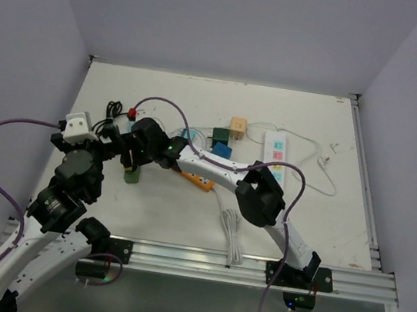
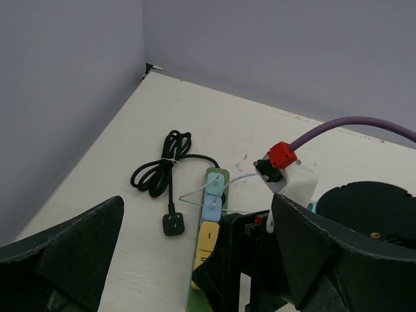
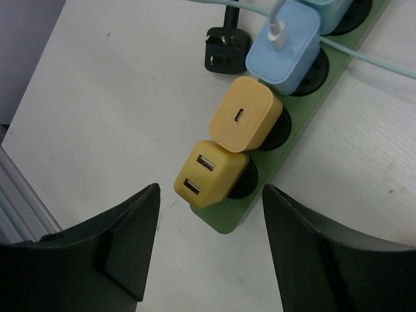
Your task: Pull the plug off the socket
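Note:
A green power strip (image 3: pixel 299 123) lies on the white table and carries several plugs. At its near end sits a yellow two-port USB plug (image 3: pixel 211 174), then a yellow single-port plug (image 3: pixel 246 122), then a light blue plug (image 3: pixel 284 45) with a white cable. My right gripper (image 3: pixel 211 253) is open and hovers just above the strip's end, its fingers on either side of the two-port plug without touching it. In the top view it (image 1: pixel 131 162) covers most of the strip (image 1: pixel 132 177). My left gripper (image 2: pixel 195 260) is open and empty, close beside the right one.
A loose black plug (image 2: pixel 173 224) and its coiled black cable (image 2: pixel 159 172) lie left of the strip. A white power strip (image 1: pixel 275 154), an orange strip (image 1: pixel 197 179), small adapters (image 1: pixel 236 126) and a white cable bundle (image 1: pixel 230 233) lie to the right. Walls enclose the table.

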